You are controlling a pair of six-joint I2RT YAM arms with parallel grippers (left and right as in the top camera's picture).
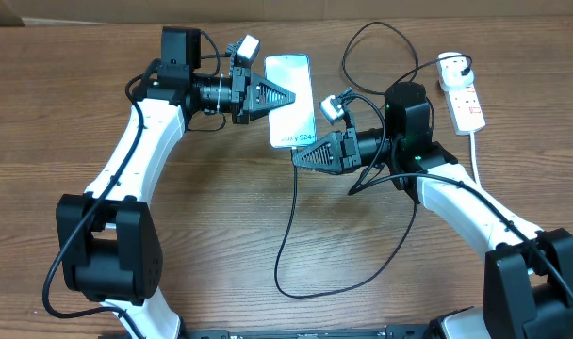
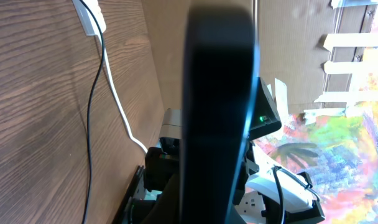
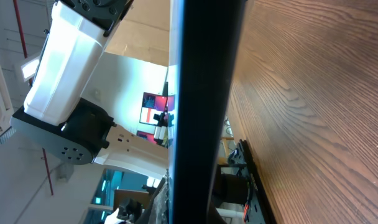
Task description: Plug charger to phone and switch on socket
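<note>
The phone (image 1: 291, 89), its light-blue screen facing up, is at the table's middle back. My left gripper (image 1: 288, 95) reaches in from the left and is shut on its left edge. In both wrist views the phone (image 2: 217, 112) (image 3: 204, 93) is a dark edge-on slab that hides the jaws. My right gripper (image 1: 298, 160) sits shut just below the phone's bottom end. The charger's thin black cable (image 1: 288, 226) leaves its fingertips, and its tip is hidden there. The cable's white plug (image 1: 453, 66) sits in the white socket (image 1: 467, 104) at the back right.
The charger cable loops over the table's front middle (image 1: 286, 282) and passes under my right arm. The socket's thick white cord (image 1: 475, 155) trails toward the front right. A cardboard wall (image 1: 98, 11) runs along the back edge.
</note>
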